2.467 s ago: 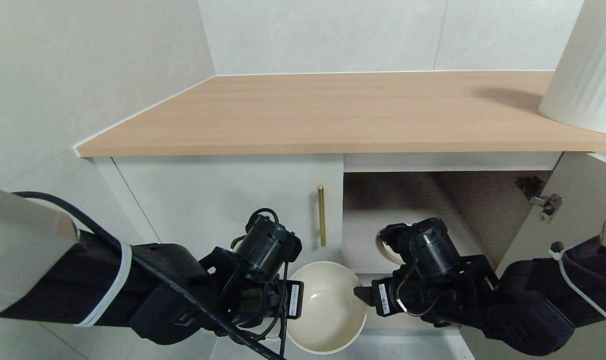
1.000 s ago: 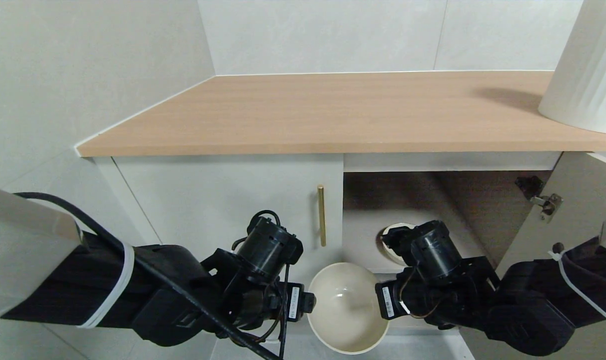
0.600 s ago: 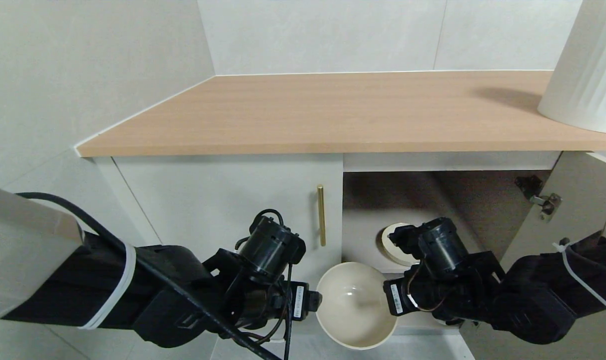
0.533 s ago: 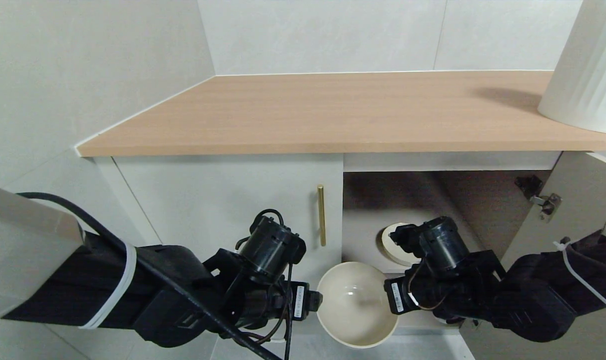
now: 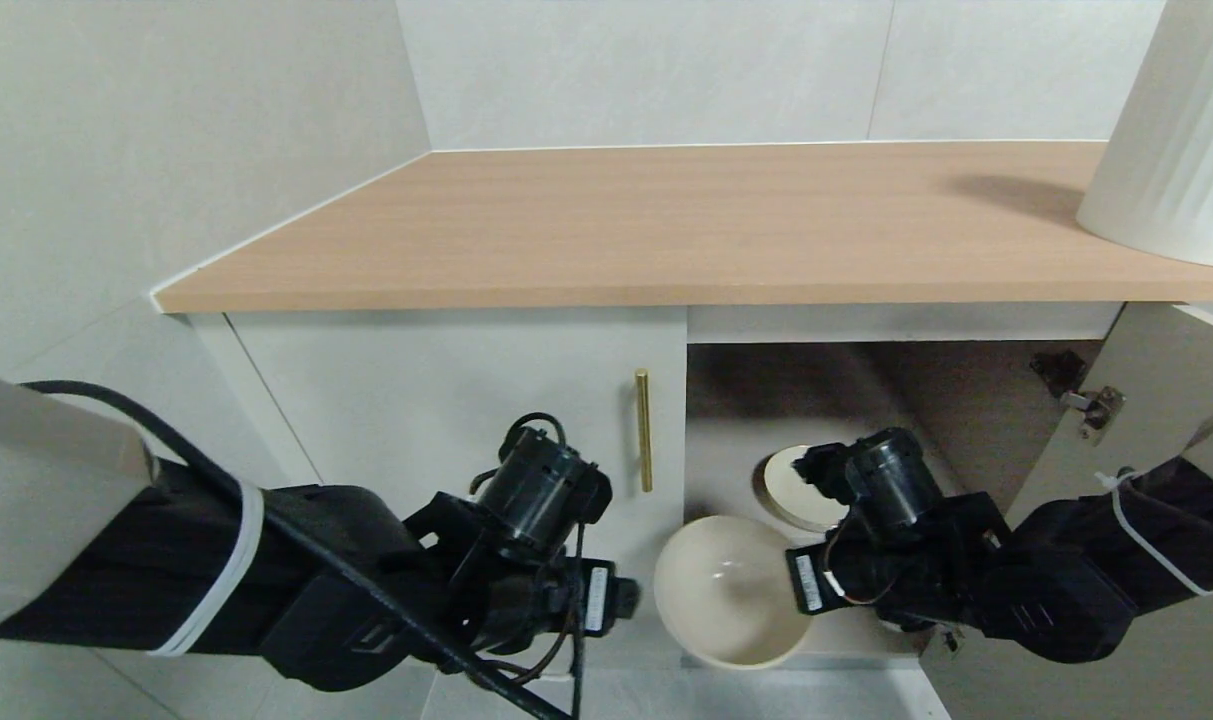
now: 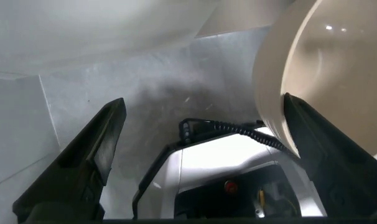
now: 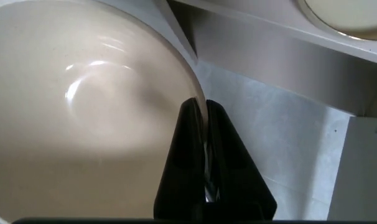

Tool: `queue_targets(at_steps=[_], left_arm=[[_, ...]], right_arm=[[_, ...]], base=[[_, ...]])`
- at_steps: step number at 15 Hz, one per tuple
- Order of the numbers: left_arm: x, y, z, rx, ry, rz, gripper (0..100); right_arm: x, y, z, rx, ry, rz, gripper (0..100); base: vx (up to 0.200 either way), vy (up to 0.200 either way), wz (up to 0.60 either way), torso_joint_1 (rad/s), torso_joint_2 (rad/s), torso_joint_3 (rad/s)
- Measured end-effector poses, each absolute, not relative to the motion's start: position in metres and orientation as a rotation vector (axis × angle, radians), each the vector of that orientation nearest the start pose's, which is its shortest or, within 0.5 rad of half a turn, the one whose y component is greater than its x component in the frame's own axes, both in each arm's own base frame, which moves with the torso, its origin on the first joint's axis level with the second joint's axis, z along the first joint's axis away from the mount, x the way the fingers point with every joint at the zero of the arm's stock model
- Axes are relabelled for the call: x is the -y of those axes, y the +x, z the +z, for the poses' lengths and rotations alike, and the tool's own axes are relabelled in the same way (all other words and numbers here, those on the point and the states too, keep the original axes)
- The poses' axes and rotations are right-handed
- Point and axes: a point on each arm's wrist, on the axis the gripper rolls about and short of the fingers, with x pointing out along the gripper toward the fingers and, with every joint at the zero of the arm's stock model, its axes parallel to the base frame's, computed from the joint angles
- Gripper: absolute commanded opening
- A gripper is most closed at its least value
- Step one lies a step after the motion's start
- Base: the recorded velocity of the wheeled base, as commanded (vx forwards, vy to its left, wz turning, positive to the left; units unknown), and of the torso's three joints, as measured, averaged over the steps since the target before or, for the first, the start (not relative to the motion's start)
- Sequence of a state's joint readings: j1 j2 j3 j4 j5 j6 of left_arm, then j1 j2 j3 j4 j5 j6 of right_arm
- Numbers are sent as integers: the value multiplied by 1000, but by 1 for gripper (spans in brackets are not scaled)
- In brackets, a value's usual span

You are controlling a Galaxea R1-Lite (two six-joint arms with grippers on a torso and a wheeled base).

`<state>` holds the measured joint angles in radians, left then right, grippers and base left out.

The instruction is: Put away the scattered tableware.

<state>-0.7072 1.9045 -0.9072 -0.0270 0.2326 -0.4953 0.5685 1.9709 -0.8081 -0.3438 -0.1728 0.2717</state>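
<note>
At the open cabinet [image 5: 966, 400], the right claw [image 7: 204, 109] grips the bowl [image 5: 726, 590] by its rim; the left claw [image 6: 202, 118] gapes empty just beside it. Inside lies a plate [image 5: 791, 485].

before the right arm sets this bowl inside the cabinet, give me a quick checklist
1. right gripper shut on the bowl rim: ok
2. left gripper open, not gripping the bowl: ok
3. cabinet door on the robot's right swung open: ok
4. bare shelf space beside the plate already inside: ok
5. bowl held level: not ok, it tilts
6. bowl's underside clears the shelf's front edge: cannot tell, hidden beneath the bowl
</note>
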Motion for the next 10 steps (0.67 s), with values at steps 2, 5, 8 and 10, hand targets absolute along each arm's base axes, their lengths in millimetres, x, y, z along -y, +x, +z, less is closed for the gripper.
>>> queue_targets(at_steps=[2,5,8,10], left_arm=[[203,241,97,-931,-21,-223,100],[203,242,100,-918,-34,-229,100],[202,241,106,-901,-46,-237,100],[201,241,108,-896,-48,-239,100]], right_arm=[[-180,273,69,-818,-47,308,0],[-181,274,69,-815,-41,313,0],[-180,275,70,-814,-34,310,0],[-176,277,71,-807,-28,291,0]], base=[[0,0,0,0,0,0],[0,0,0,0,0,0],[0,0,0,0,0,0],[0,0,0,0,0,0]])
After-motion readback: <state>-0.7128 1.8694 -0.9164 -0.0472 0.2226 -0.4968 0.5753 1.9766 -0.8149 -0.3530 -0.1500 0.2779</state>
